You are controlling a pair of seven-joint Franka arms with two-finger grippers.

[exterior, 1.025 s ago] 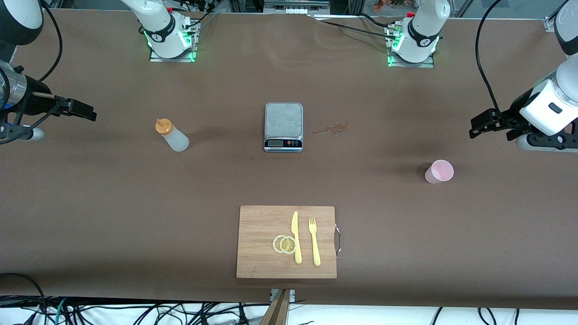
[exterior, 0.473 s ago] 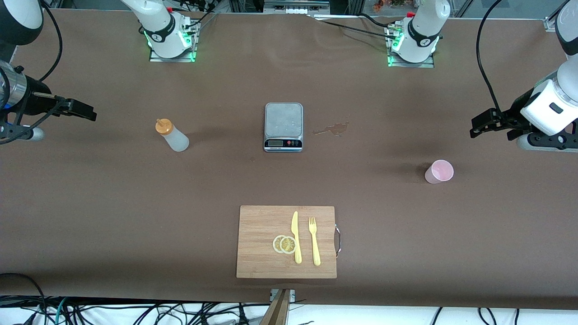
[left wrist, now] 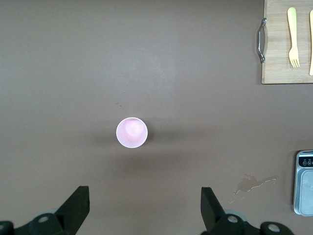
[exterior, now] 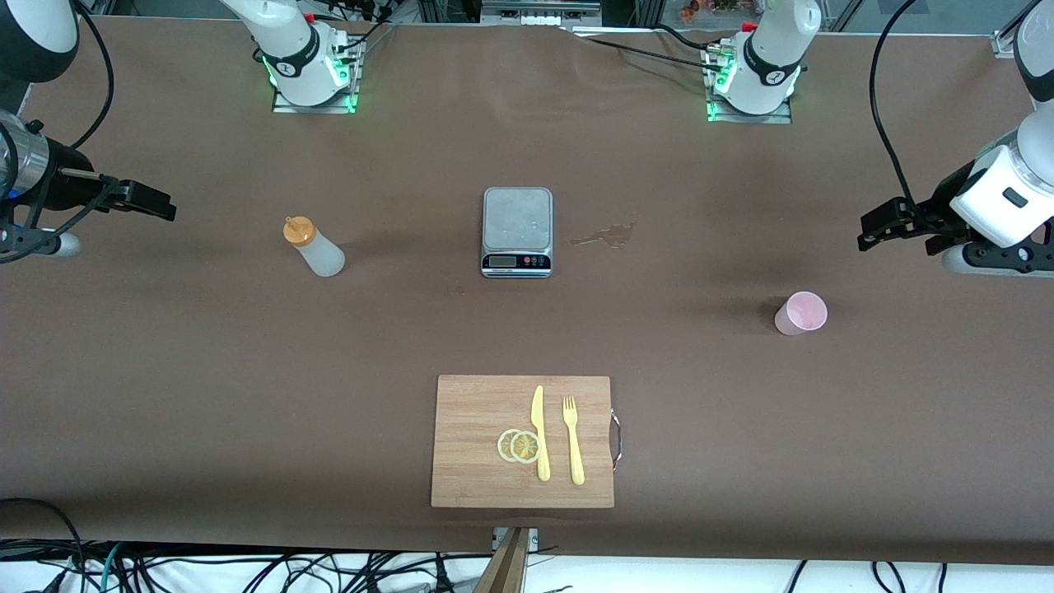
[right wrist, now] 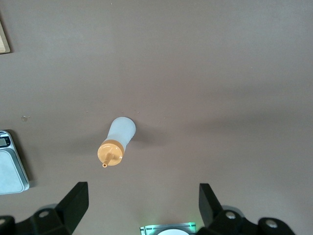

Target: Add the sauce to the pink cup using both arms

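The sauce bottle (exterior: 314, 247), whitish with an orange nozzle cap, stands upright on the table toward the right arm's end; it also shows in the right wrist view (right wrist: 116, 141). The pale pink cup (exterior: 800, 313) stands upright toward the left arm's end and shows in the left wrist view (left wrist: 131, 132). My right gripper (exterior: 152, 203) is open and empty, up in the air at the right arm's end, apart from the bottle; its jaws stand wide in its wrist view (right wrist: 142, 205). My left gripper (exterior: 879, 226) is open and empty, up in the air at the left arm's end, apart from the cup (left wrist: 144, 208).
A grey kitchen scale (exterior: 516, 231) sits mid-table with a brownish spill stain (exterior: 609, 235) beside it. A wooden cutting board (exterior: 478, 412) nearer the front camera carries lemon slices (exterior: 519, 445), a yellow knife (exterior: 539, 432) and a yellow fork (exterior: 573, 440).
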